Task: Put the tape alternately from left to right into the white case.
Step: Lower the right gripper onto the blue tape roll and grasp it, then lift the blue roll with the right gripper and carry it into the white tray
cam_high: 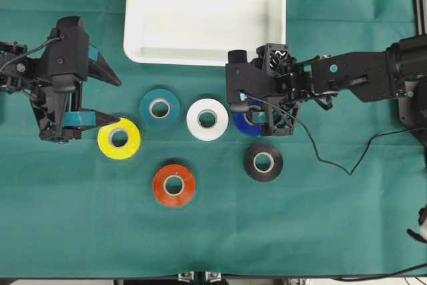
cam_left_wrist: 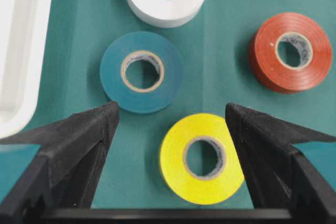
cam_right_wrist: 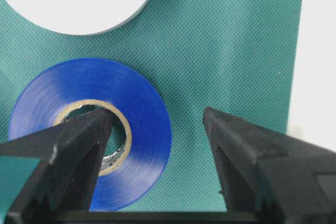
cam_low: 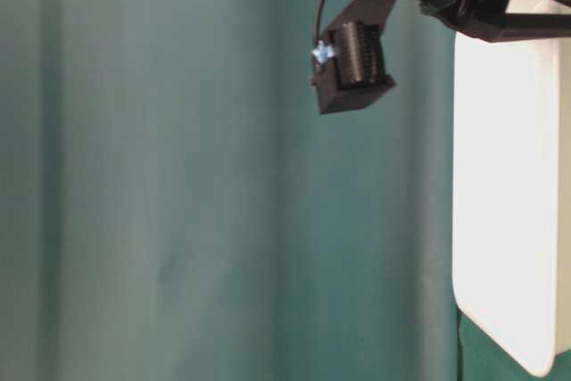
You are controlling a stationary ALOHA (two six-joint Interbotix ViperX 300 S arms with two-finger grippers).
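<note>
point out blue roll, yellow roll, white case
blue roll (cam_right_wrist: 142, 108): right wrist view, on its blue face.
yellow roll (cam_left_wrist: 173, 156): left wrist view, on its yellow face.
white case (cam_high: 200, 5): overhead view, on its bare floor.

No readable text in any view.
Faint dark print runs round the pale core of the orange-red roll (cam_left_wrist: 290, 52), right of the left wrist frame, but it is too small to read.
</note>
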